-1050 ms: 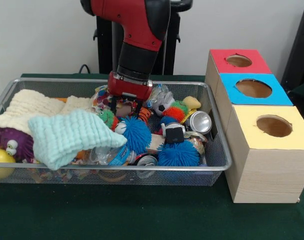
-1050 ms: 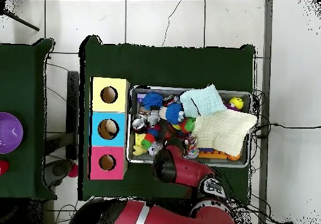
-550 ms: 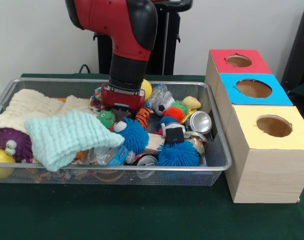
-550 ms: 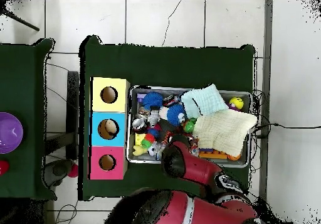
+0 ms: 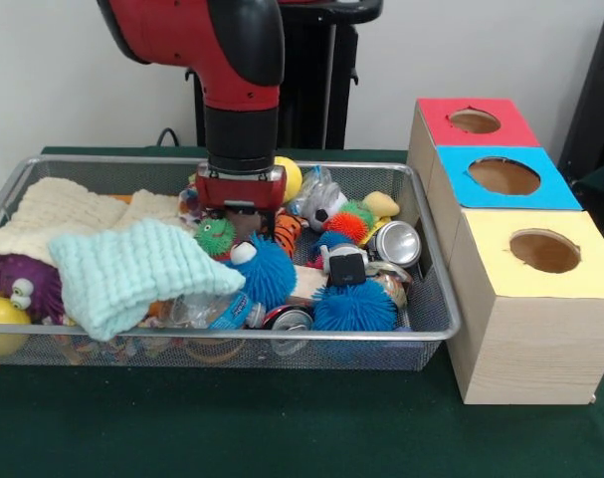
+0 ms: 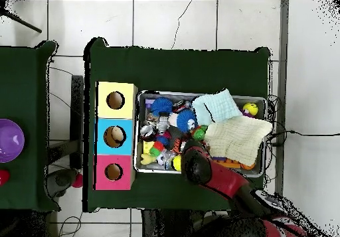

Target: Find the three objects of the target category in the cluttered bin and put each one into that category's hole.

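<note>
My gripper [image 5: 239, 212] hangs low over the back middle of the wire bin [image 5: 436, 289], its fingers down among the clutter; the toys hide its lower end. Right below and in front of it sit a green spiky ball [image 5: 215, 237] and an orange striped toy [image 5: 287, 230]. A yellow ball [image 5: 289, 177] lies just behind it. Two blue spiky balls [image 5: 269, 271] [image 5: 354, 307] lie nearer the front. From overhead, the arm [image 6: 197, 168] covers the bin's near edge [image 6: 154, 169]. Red [image 5: 473, 121], blue [image 5: 503, 176] and yellow [image 5: 544, 250] boxes with holes stand to the right.
A cream cloth [image 5: 53, 211] and a mint cloth [image 5: 132, 271] cover the bin's left half. Soda cans [image 5: 397, 242] [image 5: 290, 319], a plastic bottle [image 5: 210, 311], a black cube [image 5: 346, 267] and a purple toy [image 5: 23, 284] lie among the toys. A purple bowl [image 6: 9, 140] sits on a side table.
The arm has swung left in the front view and stands more upright. The gripper's body tipped left, its fingers nearly in place, uncovering the yellow ball behind it.
</note>
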Available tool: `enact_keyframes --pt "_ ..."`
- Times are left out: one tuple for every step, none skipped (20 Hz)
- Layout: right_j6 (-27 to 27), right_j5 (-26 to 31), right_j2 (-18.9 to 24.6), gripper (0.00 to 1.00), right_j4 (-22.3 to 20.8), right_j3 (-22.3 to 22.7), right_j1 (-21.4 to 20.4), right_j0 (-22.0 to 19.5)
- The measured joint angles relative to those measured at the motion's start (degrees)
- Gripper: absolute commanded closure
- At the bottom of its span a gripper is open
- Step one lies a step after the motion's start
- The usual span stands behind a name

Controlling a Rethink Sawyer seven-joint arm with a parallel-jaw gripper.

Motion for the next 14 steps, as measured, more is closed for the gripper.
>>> enact_keyframes --pt "0.0 0.6 0.5 0.0 0.2 0.2 -0.2 -0.4" --pt "0.0 1.8 1.3 0.0 0.8 0.6 -0.6 -1.1" --pt "0.0 4.4 2.9 0.0 2.0 1.5 -1.4 -2.3" --pt "0.0 5.9 3.7 0.0 2.7 2.2 -2.0 -2.9" --pt "0.0 7.2 4.4 0.0 3.3 2.8 -2.4 -3.4" --pt "0.0 8.3 5.1 0.0 3.7 3.5 -2.8 -3.7" --pt "0.0 9.3 5.7 0.0 4.1 4.2 -3.2 -4.1" --pt "0.0 10.2 6.4 0.0 4.6 4.9 -3.6 -4.3" --pt "0.0 10.4 6.6 0.0 4.7 5.2 -3.7 -4.4" --pt "0.0 10.8 7.2 0.0 5.3 6.1 -4.0 -4.4" --pt "0.0 11.1 7.8 0.0 5.8 6.9 -4.3 -4.5" --pt "0.0 11.2 8.0 0.0 6.2 7.4 -4.4 -4.4" --pt "0.0 11.2 8.1 0.0 6.4 7.6 -4.4 -4.3" --pt "0.0 11.2 8.1 0.0 6.6 7.9 -4.4 -4.2"
